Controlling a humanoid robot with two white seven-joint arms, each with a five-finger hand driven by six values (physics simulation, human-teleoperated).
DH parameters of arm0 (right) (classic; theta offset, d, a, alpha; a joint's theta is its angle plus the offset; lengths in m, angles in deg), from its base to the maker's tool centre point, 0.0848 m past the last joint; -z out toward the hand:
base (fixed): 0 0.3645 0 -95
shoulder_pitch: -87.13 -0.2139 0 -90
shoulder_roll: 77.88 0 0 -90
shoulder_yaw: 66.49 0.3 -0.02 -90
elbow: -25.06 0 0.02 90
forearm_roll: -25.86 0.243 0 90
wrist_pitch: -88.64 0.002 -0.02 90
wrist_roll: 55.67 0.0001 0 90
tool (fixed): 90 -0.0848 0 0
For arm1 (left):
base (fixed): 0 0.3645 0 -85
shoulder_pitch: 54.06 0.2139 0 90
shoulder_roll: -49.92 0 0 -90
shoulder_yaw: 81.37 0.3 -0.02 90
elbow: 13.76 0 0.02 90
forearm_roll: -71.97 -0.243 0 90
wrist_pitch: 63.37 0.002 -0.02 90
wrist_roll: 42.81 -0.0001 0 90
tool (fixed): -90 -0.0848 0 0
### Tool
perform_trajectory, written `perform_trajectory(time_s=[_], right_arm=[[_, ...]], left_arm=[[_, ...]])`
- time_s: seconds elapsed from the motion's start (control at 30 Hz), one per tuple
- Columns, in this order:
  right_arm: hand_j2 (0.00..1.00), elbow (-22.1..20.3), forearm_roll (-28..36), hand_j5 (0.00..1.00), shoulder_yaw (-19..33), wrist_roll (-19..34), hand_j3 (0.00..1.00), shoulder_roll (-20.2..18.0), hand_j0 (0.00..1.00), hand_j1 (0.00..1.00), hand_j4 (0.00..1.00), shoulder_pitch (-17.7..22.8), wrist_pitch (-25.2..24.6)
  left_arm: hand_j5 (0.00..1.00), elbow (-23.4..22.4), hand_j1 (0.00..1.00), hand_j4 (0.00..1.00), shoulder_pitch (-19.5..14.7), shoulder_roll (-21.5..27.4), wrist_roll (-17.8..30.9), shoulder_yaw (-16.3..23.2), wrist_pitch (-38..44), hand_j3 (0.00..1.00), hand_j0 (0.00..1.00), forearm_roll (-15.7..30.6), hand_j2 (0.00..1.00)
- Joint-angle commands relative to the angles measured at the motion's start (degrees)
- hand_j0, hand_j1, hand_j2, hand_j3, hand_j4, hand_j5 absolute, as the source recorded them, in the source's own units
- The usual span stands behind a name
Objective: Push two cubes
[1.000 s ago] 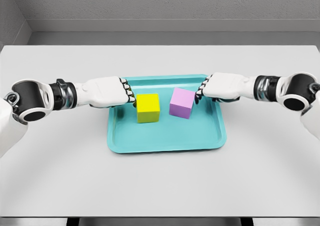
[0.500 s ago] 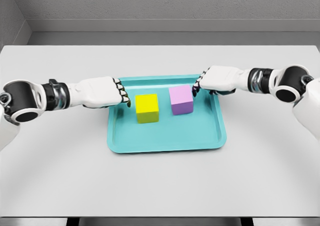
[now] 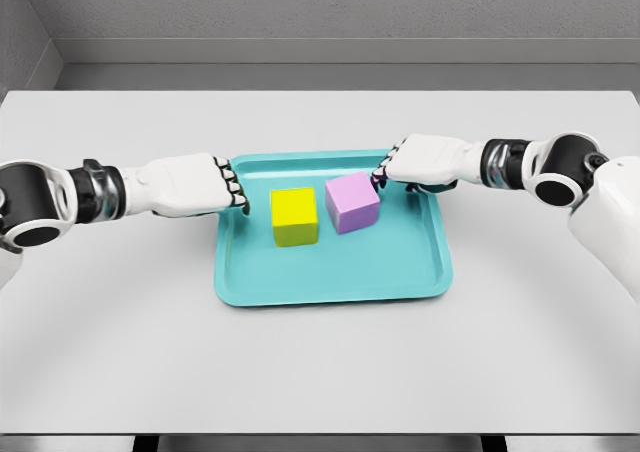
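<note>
Since a moment ago the purple cube (image 3: 352,201) slides left toward the yellow cube (image 3: 295,216) in the teal tray (image 3: 330,277); clenched right hand (image 3: 420,163) touches it, clenched left hand (image 3: 190,184) stands just apart.

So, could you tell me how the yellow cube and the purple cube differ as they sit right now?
The yellow cube sits square to the teal tray; the purple cube is turned at an angle. The right hand has its fingertips at the purple cube's corner, while the left hand is clear of the yellow cube by a gap. The yellow one lies to the left. Both look alike in size and rest inside the tray, close together.
</note>
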Motion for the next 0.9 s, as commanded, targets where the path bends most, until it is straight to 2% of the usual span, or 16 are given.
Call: perform_trajectory(time_s=[0.0, 0.23, 0.5, 0.6, 0.7, 0.77, 0.87], right_arm=[[0.62, -0.3, 0.1, 0.62, 0.0, 0.0, 0.62, -0.3, 0.62, 0.62, 0.62, 0.0, 0.0], [0.62, -0.2, 0.2, 0.62, 0.2, -0.1, 0.62, -1.9, 0.62, 0.62, 0.62, 0.2, 0.0], [0.62, -0.6, 0.0, 0.62, -0.1, -0.1, 0.62, -1.8, 0.62, 0.62, 0.62, 0.9, 0.0], [0.62, -2.6, 0.0, 0.62, -0.2, 0.0, 0.62, -1.7, 0.62, 0.62, 0.62, 1.6, 0.0], [0.62, -2.7, 0.0, 0.62, -0.2, 0.0, 0.62, -1.5, 0.62, 0.62, 0.62, 1.7, 0.0], [0.62, -5.3, 0.0, 0.62, -0.1, 0.0, 0.62, -1.7, 0.62, 0.62, 0.62, 1.8, 0.0], [0.62, -5.4, 0.1, 0.62, -0.1, 0.0, 0.62, -1.8, 0.62, 0.62, 0.62, 1.8, 0.0]], left_arm=[[0.72, 0.0, 0.72, 0.72, 0.0, 0.5, 0.0, -0.1, 0.1, 0.72, 0.72, 0.2, 0.72], [0.72, 0.4, 0.72, 0.72, 0.0, 0.9, 0.0, -0.6, 0.1, 0.72, 0.72, 0.7, 0.72], [0.74, 0.3, 0.74, 0.74, 0.1, 2.9, 0.0, -2.1, 0.1, 0.74, 0.74, 1.9, 0.74], [0.74, 0.4, 0.74, 0.74, 0.1, 3.9, 0.0, -2.2, 0.1, 0.74, 0.74, 1.9, 0.74], [0.74, 0.4, 0.74, 0.74, 0.1, 4.0, 0.0, -2.2, 0.1, 0.74, 0.74, 2.3, 0.74], [0.74, 0.4, 0.74, 0.74, 0.1, 4.0, 0.0, -2.2, 0.1, 0.74, 0.74, 2.3, 0.74], [0.74, 0.4, 0.74, 0.74, 0.1, 4.0, 0.0, -2.2, 0.1, 0.74, 0.74, 2.3, 0.74]])
